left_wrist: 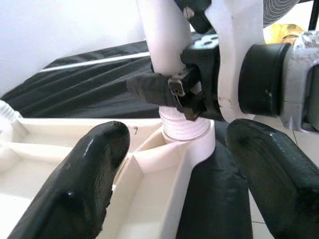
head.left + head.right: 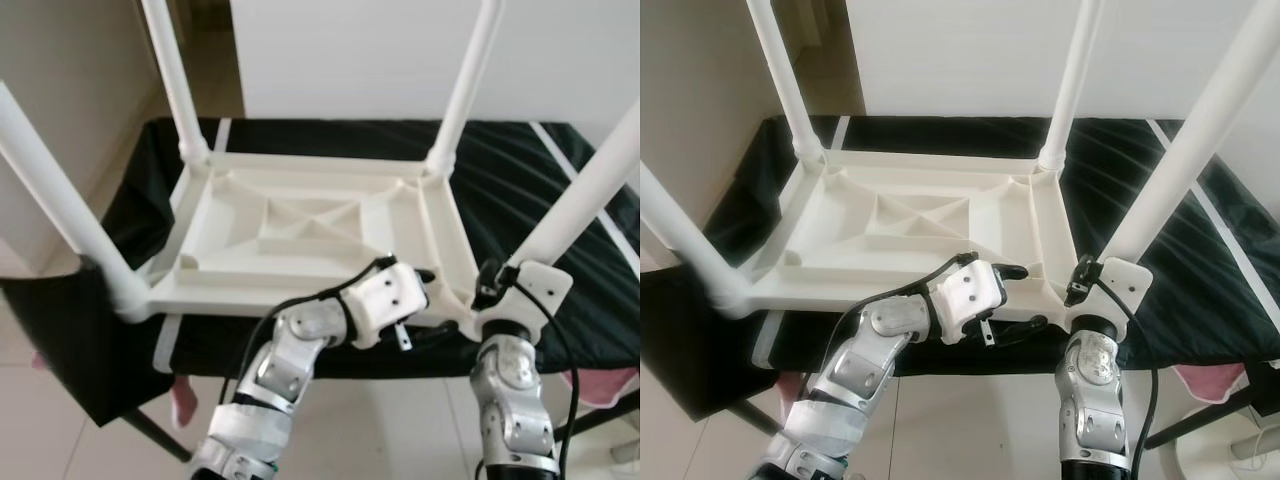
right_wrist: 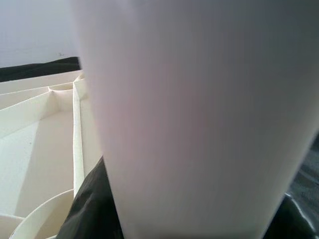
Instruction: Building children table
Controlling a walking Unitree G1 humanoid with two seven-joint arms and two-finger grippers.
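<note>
A white plastic children's table (image 2: pixel 300 225) lies upside down on a black-covered surface, its four legs pointing up. My right gripper (image 2: pixel 1087 283) is shut on the base of the near-right leg (image 2: pixel 1200 130), just above its corner socket. In the right wrist view that leg (image 3: pixel 199 109) is very close. My left gripper (image 2: pixel 1025 298) is open at the table's near rim beside that corner, one finger above the rim and one below. In the left wrist view its fingertips (image 1: pixel 94 174) stand wide apart on either side of the socket, and a right finger (image 1: pixel 154 89) wraps the leg (image 1: pixel 164 40).
The black cloth (image 2: pixel 520 170) covers a low surface that ends at a white wall behind. The other legs rise at near left (image 2: pixel 60 200), far left (image 2: pixel 175 80) and far right (image 2: pixel 465 85). A dark cloth (image 2: pixel 70 340) hangs at lower left; something pink (image 2: pixel 600 385) lies at lower right.
</note>
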